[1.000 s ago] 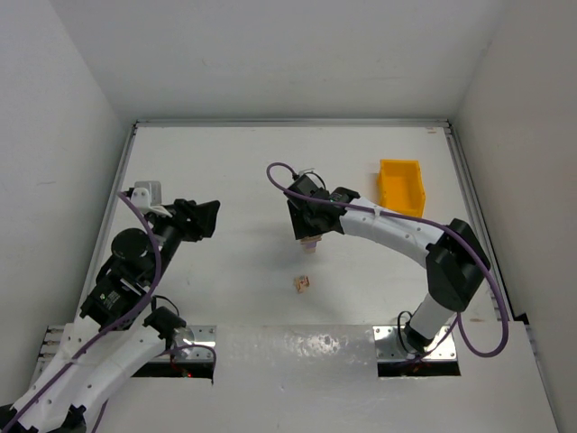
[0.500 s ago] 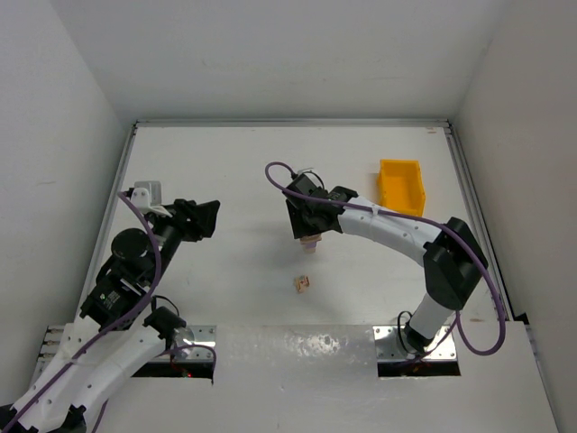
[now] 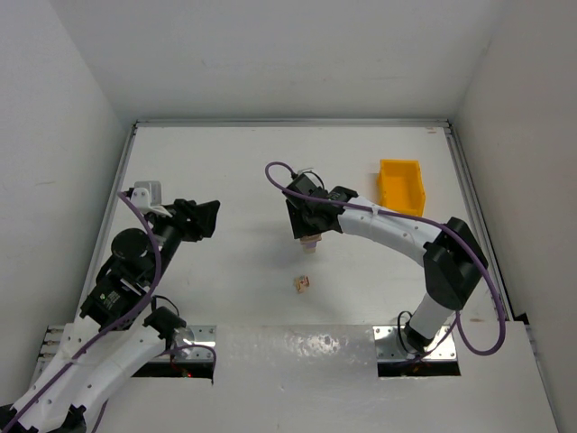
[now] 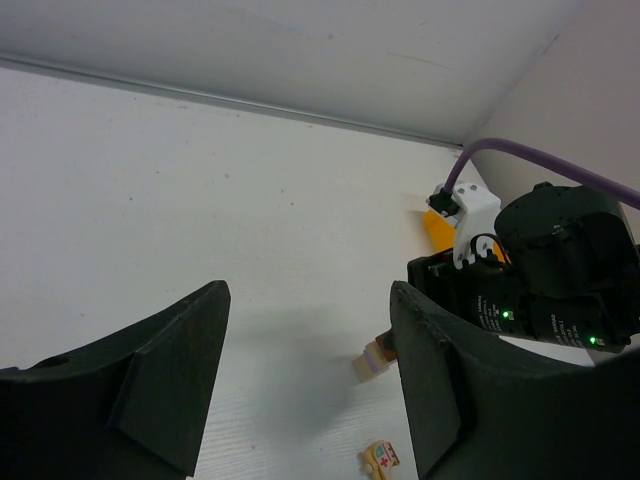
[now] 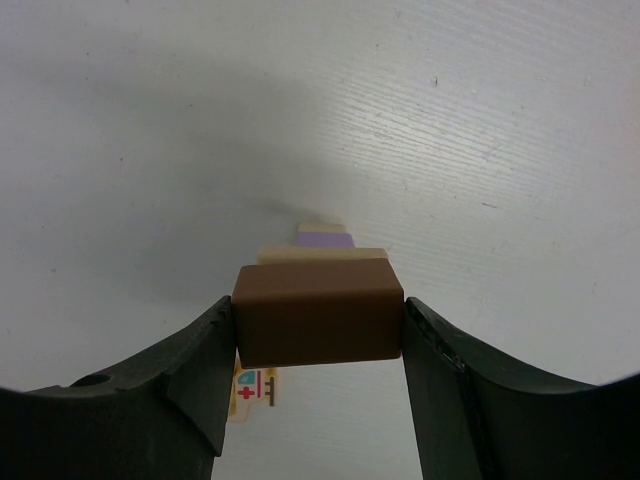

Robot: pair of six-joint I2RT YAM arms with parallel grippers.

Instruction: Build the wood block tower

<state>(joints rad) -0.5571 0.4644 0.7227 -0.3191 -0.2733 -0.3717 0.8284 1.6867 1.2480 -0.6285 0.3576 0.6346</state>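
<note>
The wood block tower (image 3: 310,244) stands mid-table, a small stack of pale tan and purple blocks. My right gripper (image 3: 309,233) hangs over it, shut on a dark reddish-brown block (image 5: 317,312). That block sits on or just above the tan top block (image 5: 320,254), with a purple layer (image 5: 325,239) below; contact is unclear. The stack also shows in the left wrist view (image 4: 372,362). A loose pale block with a red cross (image 3: 302,284) lies nearer the arms, also seen in both wrist views (image 5: 252,388) (image 4: 383,458). My left gripper (image 3: 209,219) is open and empty, far left of the stack.
A yellow plastic bin (image 3: 400,187) stands at the back right, and its corner shows in the left wrist view (image 4: 437,225). White walls close the table on the left, back and right. The right arm's purple cable (image 3: 279,180) loops above the gripper.
My right gripper has stayed in place with the brown block. The left arm and the loose block have not moved.
</note>
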